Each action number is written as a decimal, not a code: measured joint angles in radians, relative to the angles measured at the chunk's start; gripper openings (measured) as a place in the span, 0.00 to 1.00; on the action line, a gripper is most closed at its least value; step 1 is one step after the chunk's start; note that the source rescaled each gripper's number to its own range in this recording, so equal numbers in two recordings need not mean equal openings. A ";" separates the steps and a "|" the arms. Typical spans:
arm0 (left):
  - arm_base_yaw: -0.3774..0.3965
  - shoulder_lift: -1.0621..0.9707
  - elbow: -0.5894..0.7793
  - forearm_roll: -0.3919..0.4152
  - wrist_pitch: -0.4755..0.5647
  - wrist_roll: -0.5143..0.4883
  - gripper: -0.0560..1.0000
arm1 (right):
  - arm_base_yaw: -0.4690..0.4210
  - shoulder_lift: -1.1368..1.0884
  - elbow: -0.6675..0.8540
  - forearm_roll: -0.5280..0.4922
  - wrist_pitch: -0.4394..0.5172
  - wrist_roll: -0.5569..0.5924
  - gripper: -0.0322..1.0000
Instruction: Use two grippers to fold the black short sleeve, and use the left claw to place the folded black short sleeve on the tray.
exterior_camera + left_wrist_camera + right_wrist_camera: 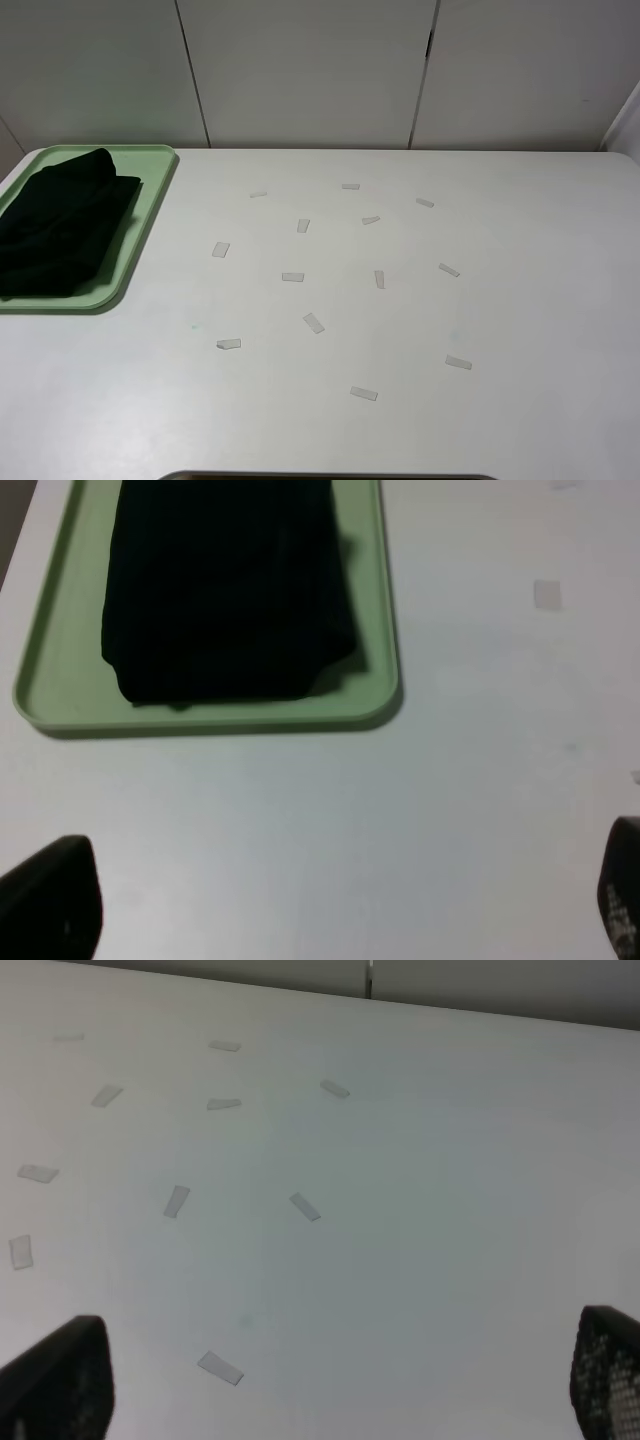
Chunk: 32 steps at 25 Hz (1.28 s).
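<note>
The black short sleeve (62, 222) lies folded in a thick bundle on the pale green tray (139, 230) at the table's far left; the left wrist view shows the same bundle (225, 590) filling most of the tray (385, 630). My left gripper (340, 905) hovers over bare table a short way from the tray, open, with only its two fingertips (50, 905) showing and nothing between them. My right gripper (340, 1380) is open over the table's right half, holding nothing. Neither arm appears in the exterior high view.
Several small strips of clear tape (314, 322) are stuck across the middle of the white table (520, 300), also seen from the right wrist as tape strips (305, 1206). A white panelled wall (310, 70) runs along the table's far edge.
</note>
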 joint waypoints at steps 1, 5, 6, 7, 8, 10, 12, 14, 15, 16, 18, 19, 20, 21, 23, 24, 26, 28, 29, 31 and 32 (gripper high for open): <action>0.000 -0.005 0.000 0.000 0.001 0.000 1.00 | 0.000 0.000 0.000 0.000 0.000 0.000 1.00; 0.000 -0.005 0.000 0.000 0.002 0.001 1.00 | 0.000 0.000 0.000 0.000 0.000 0.000 1.00; 0.000 -0.008 0.000 0.000 0.002 0.004 1.00 | 0.000 0.000 0.000 0.000 0.000 0.000 1.00; 0.000 -0.008 0.000 0.000 0.002 0.004 1.00 | 0.000 0.000 0.000 0.000 0.000 0.000 1.00; 0.000 -0.008 0.000 0.000 0.002 0.004 1.00 | 0.000 0.000 0.000 0.000 0.000 0.000 1.00; 0.000 -0.008 0.000 0.000 0.002 0.005 1.00 | 0.000 0.000 0.000 0.000 0.000 0.000 1.00; 0.000 -0.008 0.000 0.000 0.002 0.007 1.00 | 0.000 0.000 0.000 0.000 0.000 0.000 1.00; 0.000 -0.008 0.000 0.000 0.002 0.007 1.00 | 0.000 0.000 0.000 0.000 0.000 0.000 1.00; 0.000 -0.008 0.000 0.000 0.002 0.007 1.00 | 0.000 0.000 0.000 0.000 0.000 0.000 1.00; 0.000 -0.008 0.000 0.000 0.002 0.007 1.00 | 0.000 0.000 0.000 0.000 0.000 0.000 1.00; 0.000 -0.008 0.000 0.000 0.002 0.009 1.00 | 0.000 0.000 0.000 0.000 0.000 0.000 1.00; 0.000 -0.008 0.000 0.000 0.002 0.010 1.00 | 0.000 0.000 0.000 0.000 0.000 0.000 1.00; 0.000 -0.008 0.000 0.000 0.002 0.010 1.00 | 0.000 0.000 0.000 0.000 0.000 0.000 1.00; 0.000 -0.008 0.000 0.000 0.002 0.010 1.00 | 0.000 0.000 0.000 0.000 0.000 0.000 1.00; 0.000 -0.008 0.000 0.000 0.002 0.010 1.00 | 0.000 0.000 0.000 0.000 0.000 0.000 1.00; 0.000 -0.008 0.000 0.000 0.002 0.010 1.00 | 0.000 0.000 0.000 0.000 0.000 0.000 1.00; 0.000 -0.008 0.000 0.001 0.002 0.010 1.00 | 0.000 0.000 0.000 0.000 0.000 0.000 1.00; 0.000 -0.008 0.000 0.002 0.002 0.010 1.00 | 0.000 0.000 0.000 0.000 0.000 0.000 1.00; 0.000 -0.008 0.000 0.002 0.002 0.010 1.00 | 0.000 0.000 0.000 0.000 0.000 0.000 1.00; 0.000 -0.008 0.000 0.002 0.002 0.010 1.00 | 0.000 0.000 0.000 0.000 0.000 0.000 1.00; 0.000 -0.008 0.000 0.002 0.002 0.010 1.00 | 0.000 0.000 0.000 0.000 0.000 0.000 1.00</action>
